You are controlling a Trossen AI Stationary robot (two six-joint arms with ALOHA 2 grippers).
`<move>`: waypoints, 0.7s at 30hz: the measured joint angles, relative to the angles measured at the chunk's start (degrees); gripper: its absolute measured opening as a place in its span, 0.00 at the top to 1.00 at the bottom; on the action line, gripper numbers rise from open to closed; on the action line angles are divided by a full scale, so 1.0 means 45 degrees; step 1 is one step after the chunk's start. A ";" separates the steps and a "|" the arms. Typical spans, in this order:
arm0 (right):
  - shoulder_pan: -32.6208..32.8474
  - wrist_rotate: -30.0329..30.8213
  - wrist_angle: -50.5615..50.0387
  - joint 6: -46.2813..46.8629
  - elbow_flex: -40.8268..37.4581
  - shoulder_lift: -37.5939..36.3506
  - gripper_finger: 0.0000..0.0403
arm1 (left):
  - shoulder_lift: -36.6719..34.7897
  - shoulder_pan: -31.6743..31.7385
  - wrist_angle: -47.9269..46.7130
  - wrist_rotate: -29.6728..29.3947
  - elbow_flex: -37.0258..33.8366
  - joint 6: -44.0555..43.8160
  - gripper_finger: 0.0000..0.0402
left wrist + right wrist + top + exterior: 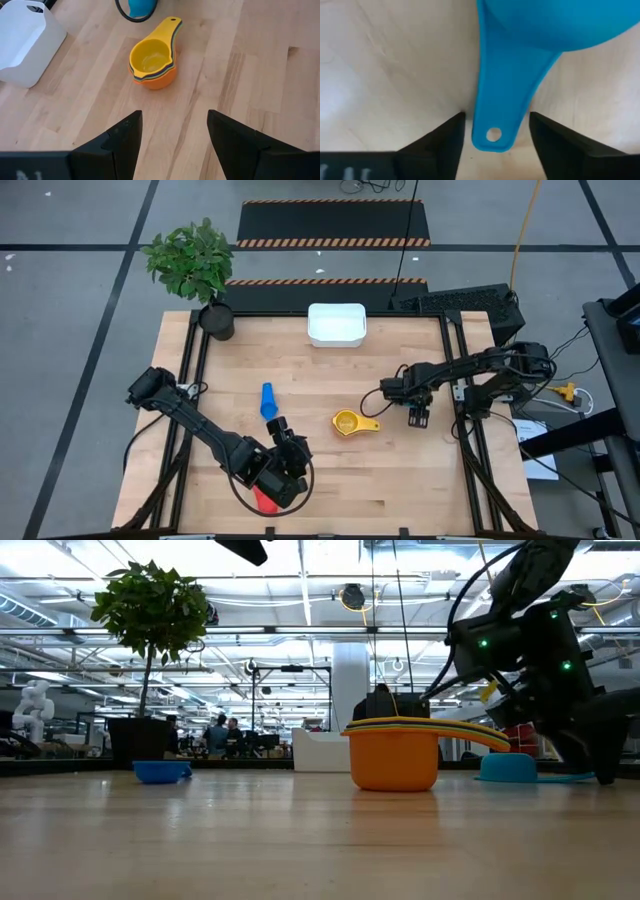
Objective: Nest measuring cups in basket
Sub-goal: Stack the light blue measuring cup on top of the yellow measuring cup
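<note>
Between the spread fingers of the right gripper [493,145] lies the light blue cup [520,60], handle end in the gap, not clamped. Left gripper [174,145], fingers apart too, holds nothing; ahead of it sits the nested stack [152,62], yellow on top, orange outside. Basket [336,324] well beyond both; blue cup [268,401] near left gripper.

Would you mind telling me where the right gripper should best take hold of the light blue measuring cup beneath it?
Probably by the flat handle. The light blue cup lies mouth down on the table, so its bowl offers no rim. The right gripper is open, one finger on either side of the handle's holed end; coming straight down should pinch its two edges.
</note>
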 joint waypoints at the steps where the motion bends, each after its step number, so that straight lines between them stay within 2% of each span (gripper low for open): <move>1: -0.0016 -0.0019 -0.0005 -0.0022 -0.0003 0.0000 0.48 | 0.0000 -0.0008 -0.0005 0.0001 0.0000 -0.0011 0.43; 10: -0.0056 -0.0323 0.0019 -0.0137 0.0007 0.0000 0.76 | 0.0000 -0.0005 -0.0010 0.0011 0.0000 -0.0039 0.43; 18: -0.0064 -0.0282 0.0035 -0.0149 -0.0016 0.0010 0.88 | 0.0000 -0.0005 -0.0010 0.0021 0.0000 -0.0049 0.43; 21: 0.0056 -0.0240 -0.0015 -0.0225 0.0002 0.0010 0.95 | 0.0000 -0.0005 -0.0010 0.0021 0.0000 -0.0044 0.43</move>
